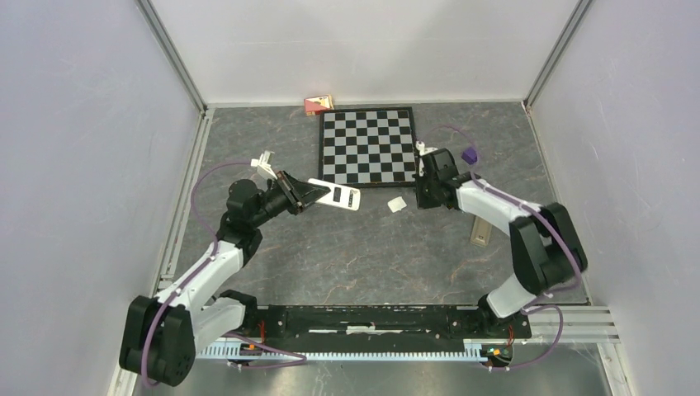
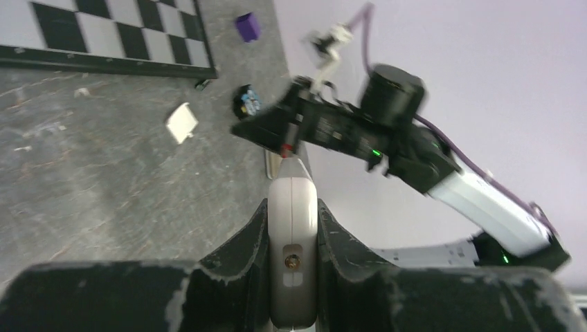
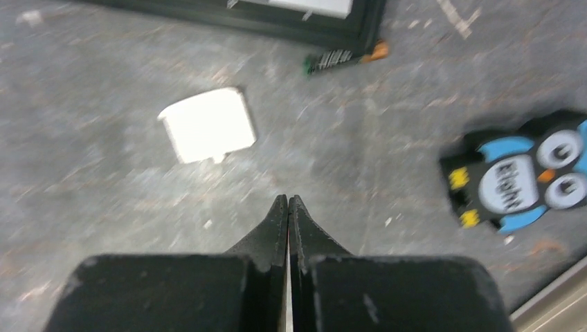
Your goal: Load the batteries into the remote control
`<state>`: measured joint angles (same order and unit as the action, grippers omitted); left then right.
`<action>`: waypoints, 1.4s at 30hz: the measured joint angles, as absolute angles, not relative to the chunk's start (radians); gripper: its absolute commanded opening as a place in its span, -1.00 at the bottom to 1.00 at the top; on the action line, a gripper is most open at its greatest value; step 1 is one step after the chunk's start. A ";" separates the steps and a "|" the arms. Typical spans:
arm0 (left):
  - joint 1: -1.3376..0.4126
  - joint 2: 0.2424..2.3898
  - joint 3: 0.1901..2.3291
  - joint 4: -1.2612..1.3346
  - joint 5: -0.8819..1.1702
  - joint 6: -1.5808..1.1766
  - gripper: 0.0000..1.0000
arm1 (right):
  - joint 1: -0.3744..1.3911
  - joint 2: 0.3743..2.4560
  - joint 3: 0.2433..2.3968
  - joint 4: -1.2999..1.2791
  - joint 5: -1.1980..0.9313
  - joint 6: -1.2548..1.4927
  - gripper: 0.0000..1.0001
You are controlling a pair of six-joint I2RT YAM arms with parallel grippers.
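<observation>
**Small round cell, awkward spot against the board**

The left gripper [image 2: 292, 211] is clamped on the edges of the white remote [image 1: 338, 196] at one end, holding it up off the table [image 1: 363, 247] with its long end pointing toward the other arm; dark recesses show on its upper face, probably the open battery bay. The right gripper [image 3: 287, 202] hangs just above the table with its fingertips pressed together and nothing between them. A slim dark battery [image 3: 340, 59] with an orange-tinted end, blurred in the right wrist view, lies flat beyond those tips, close against the near frame of the chessboard [image 1: 367, 147]; no other batteries can be made out. A small white lid [image 3: 208, 124], likely the bay's cover, lies nearby; a penguin-shaped piece [image 3: 516, 180] lies to the other side.

The battery looks light, rigid and smooth; being round, it will likely roll or squirt out of a loose pinch. The safest hold seems to be across the middle of its barrel, jaws set square to its length, leaving both ends free for seating. The frame beside it leaves little room for a finger on that side. The remote is stiff, light plastic; held by one end, it may pivot in the grip when a battery is pushed in.
</observation>
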<state>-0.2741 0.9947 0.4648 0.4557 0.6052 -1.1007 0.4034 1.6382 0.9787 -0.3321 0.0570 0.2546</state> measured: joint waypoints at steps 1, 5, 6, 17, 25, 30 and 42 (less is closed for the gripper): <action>-0.274 1.013 0.464 0.449 0.593 -1.101 -0.96 | 0.403 1.596 0.950 -0.331 0.022 0.277 -1.00; -0.274 1.088 0.452 0.452 0.550 -1.102 -0.96 | 0.413 1.446 0.859 -0.327 -0.110 0.371 -0.91; -0.274 1.106 0.450 0.454 0.544 -1.102 -0.96 | 0.419 1.420 0.846 -0.327 -0.127 0.390 -0.81; -0.274 1.174 0.447 0.488 0.525 -1.102 -0.96 | 0.414 1.505 0.865 -0.253 0.065 0.197 0.26; -0.274 1.136 0.447 0.456 0.526 -1.079 -0.96 | 0.335 1.658 0.900 -0.117 -0.019 -0.116 0.22; -0.274 1.136 0.448 0.437 0.531 -1.055 -0.96 | 0.271 1.727 0.944 -0.068 -0.178 -0.253 0.17; -0.270 1.152 0.458 0.427 0.536 -1.031 -0.96 | 0.239 1.827 1.013 -0.070 -0.342 -0.384 -0.34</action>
<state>-0.2699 1.1522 0.4576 0.4271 0.5358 -1.0306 0.2390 1.8267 1.0130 -0.0704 -0.3416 -0.3836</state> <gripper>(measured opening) 0.265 0.374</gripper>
